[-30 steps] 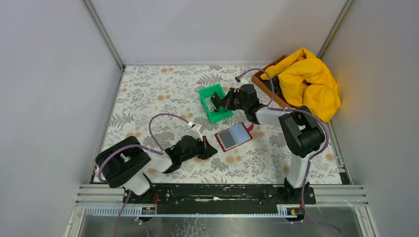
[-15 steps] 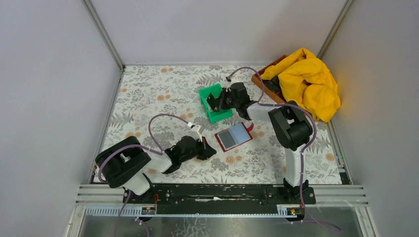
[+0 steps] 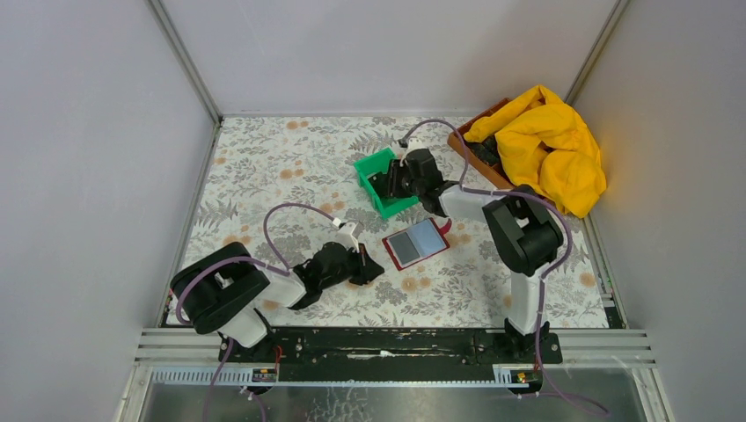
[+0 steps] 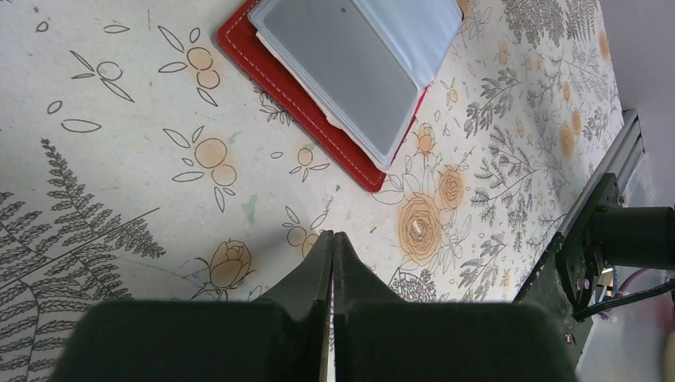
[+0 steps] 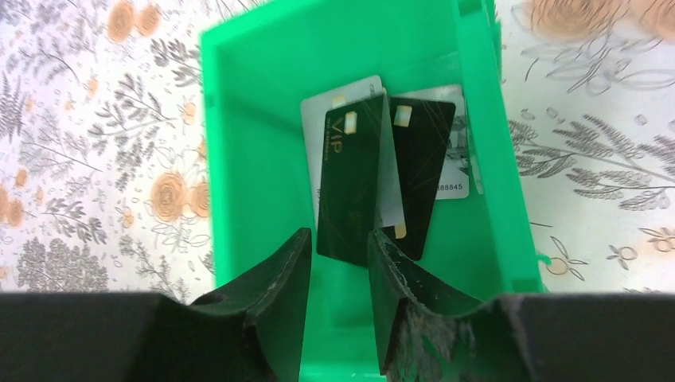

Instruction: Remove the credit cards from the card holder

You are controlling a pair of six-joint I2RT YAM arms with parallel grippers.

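Observation:
The card holder (image 3: 417, 243) lies open on the table, dark red with pale sleeves; in the left wrist view its red rim (image 4: 239, 44) frames a grey card (image 4: 342, 72) in a sleeve. My left gripper (image 4: 333, 235) is shut and empty, resting on the table just short of it (image 3: 376, 270). Over the green bin (image 3: 376, 167) hangs my right gripper (image 3: 393, 180). In the right wrist view that gripper (image 5: 338, 235) is open, with nothing between its fingers. Credit cards lie in the bin: a black VIP card (image 5: 350, 191), another black one (image 5: 422, 167) and a silver one (image 5: 362, 89).
A yellow cloth (image 3: 545, 145) is heaped over a brown tray (image 3: 462, 145) at the back right, close behind the right arm. The green bin's walls (image 5: 255, 119) stand on both sides of the right fingers. Grey walls enclose the flowered table (image 3: 264, 167).
My right gripper has come down a little over the green bin, and its jaws have gone from shut to open. The left arm and the card holder have stayed put.

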